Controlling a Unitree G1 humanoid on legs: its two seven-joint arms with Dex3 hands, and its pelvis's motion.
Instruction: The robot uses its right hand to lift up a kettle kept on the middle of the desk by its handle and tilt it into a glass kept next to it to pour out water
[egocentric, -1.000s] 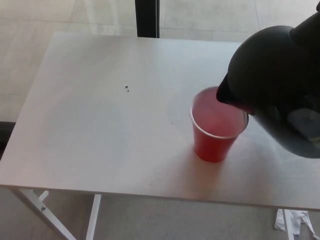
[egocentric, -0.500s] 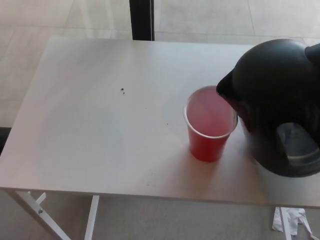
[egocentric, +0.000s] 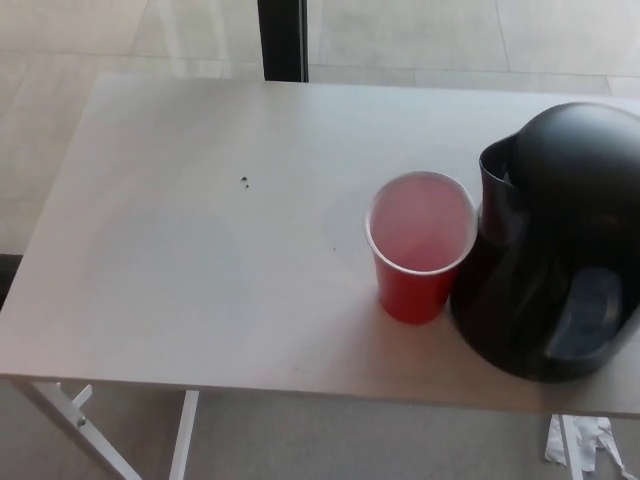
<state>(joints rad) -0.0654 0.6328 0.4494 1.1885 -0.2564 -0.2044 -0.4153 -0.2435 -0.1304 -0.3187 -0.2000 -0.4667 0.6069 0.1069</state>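
Kettle cut off at right edge

1. The place looks like a plain indoor room, perhaps an office or a test room rather than a kitchen; which one cannot be told for certain.
2. A bare white desk on thin white metal legs stands on a floor of large pale tiles.
3. A dark upright post behind the desk suggests a window or door frame.
4. A black kettle and a red cup stand alone on the desk, with no cooker, sink or cupboards around them.
5. A crumpled scrap of paper lies on the grey floor below.
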